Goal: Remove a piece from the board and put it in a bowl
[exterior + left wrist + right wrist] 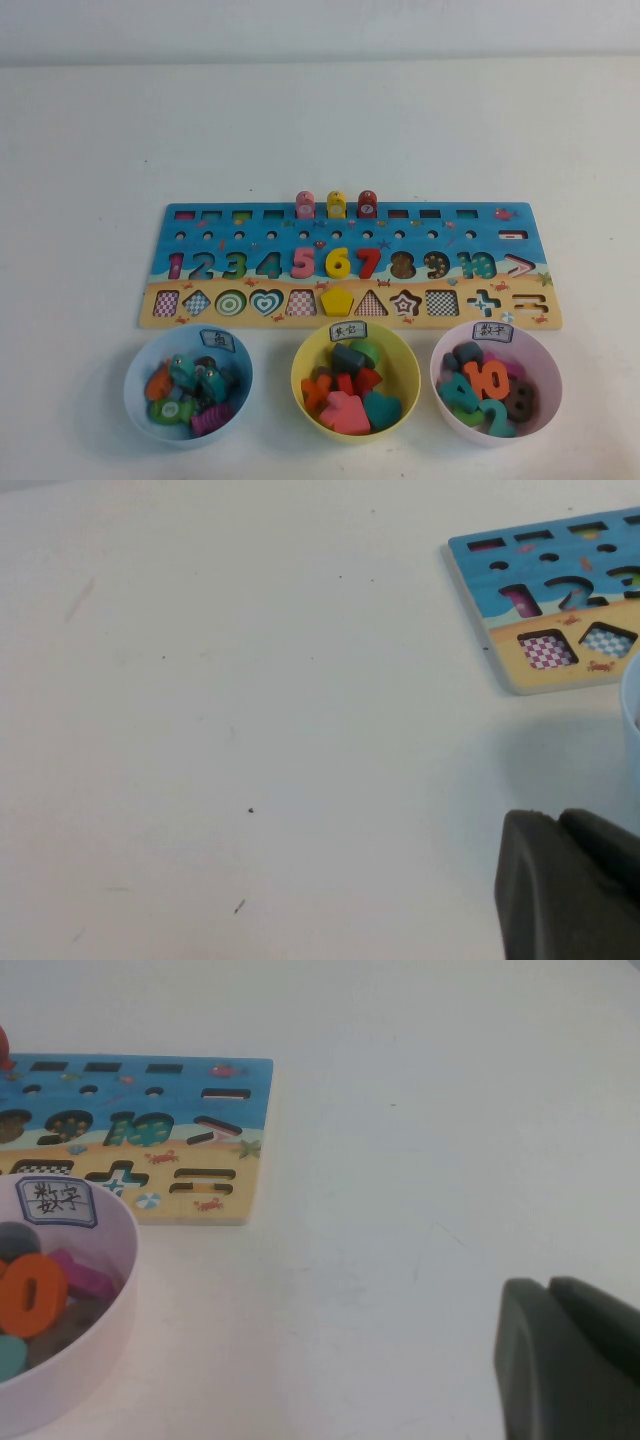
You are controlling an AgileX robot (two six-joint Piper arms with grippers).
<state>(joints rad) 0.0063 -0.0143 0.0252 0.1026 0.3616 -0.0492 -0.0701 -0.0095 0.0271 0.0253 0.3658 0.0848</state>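
The piece sits on the board behind three bowls; left end effector and right end effector, closed, flank it.

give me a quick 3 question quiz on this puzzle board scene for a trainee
1. True or false: the pink 5 is already in the pink bowl.
2. Which numerals still sit in the board? A) 1, 2, 3 B) 5, 6, 7
3. Where are the left gripper and right gripper?

Key: 1 false. 2 B. 3 Left is shut above bare table off the board's left end; right is beside the pink bowl.
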